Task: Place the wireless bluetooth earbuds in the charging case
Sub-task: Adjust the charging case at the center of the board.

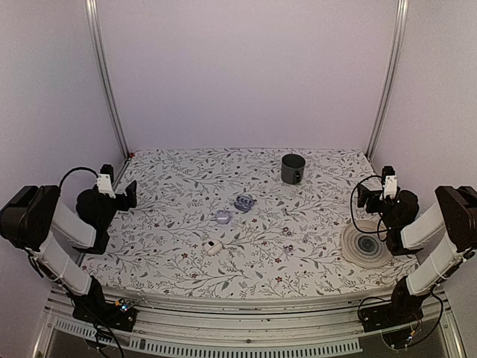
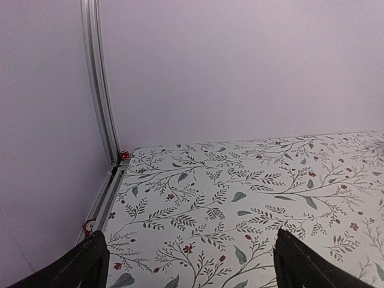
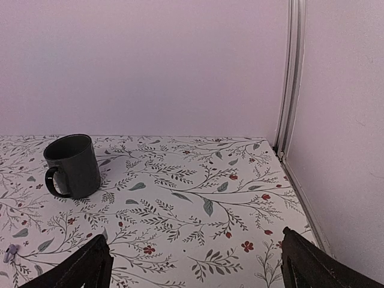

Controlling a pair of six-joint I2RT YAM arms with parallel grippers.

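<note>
The charging case is a small blue-grey piece lying mid-table; it looks open, but detail is too small to confirm. A small lilac-grey piece lies just to its front left. A white round piece with a dark centre lies nearer the front. I cannot make out the earbuds as separate things. My left gripper is open and empty at the table's left edge. My right gripper is open and empty at the right side. Both are far from the case.
A dark mug stands upright at the back, right of centre. A round cream disc with a dark spiral lies under my right arm. Metal frame posts stand at the back corners.
</note>
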